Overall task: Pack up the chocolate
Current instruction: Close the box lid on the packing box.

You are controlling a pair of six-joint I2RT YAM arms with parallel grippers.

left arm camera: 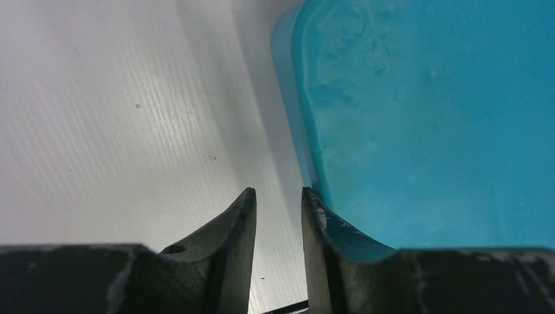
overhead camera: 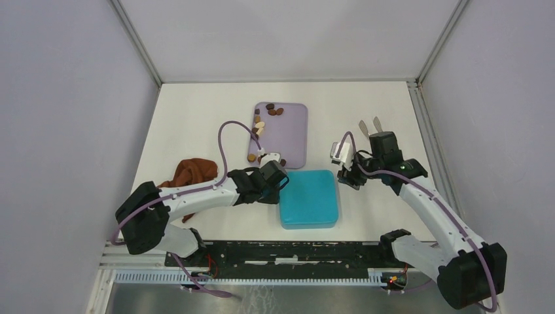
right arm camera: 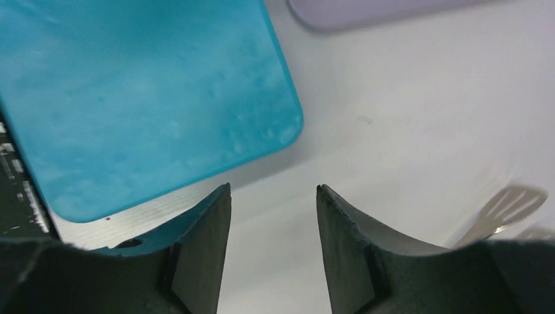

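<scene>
The white surface [overhead camera: 190,124] carries a shut teal box [overhead camera: 309,198] near its front edge. A lilac tray [overhead camera: 291,134] lies just beyond the box at 12 o'clock, and a reddish-brown cloth [overhead camera: 193,171] sits at its 9 o'clock. The left fingers [left arm camera: 250,203] stand slightly apart on nothing at the box's left edge, one of them against its side. The right fingers [right arm camera: 222,203] gape wider, also empty, over bare surface at the box's 3 o'clock. The chocolate [overhead camera: 279,111] lies scattered along the tray's far and left parts. It is at about 12 o'clock from the left fingers and 10 o'clock from the right ones, apart from both. The nearest pieces sit at the tray's near left corner, partly behind the left wrist. From above the pieces look like brown ovals and pale bars. The right wrist view shows only a corner of the tray. A metal utensil [overhead camera: 362,127] lies past the right wrist, blurred and cut off in that view.
</scene>
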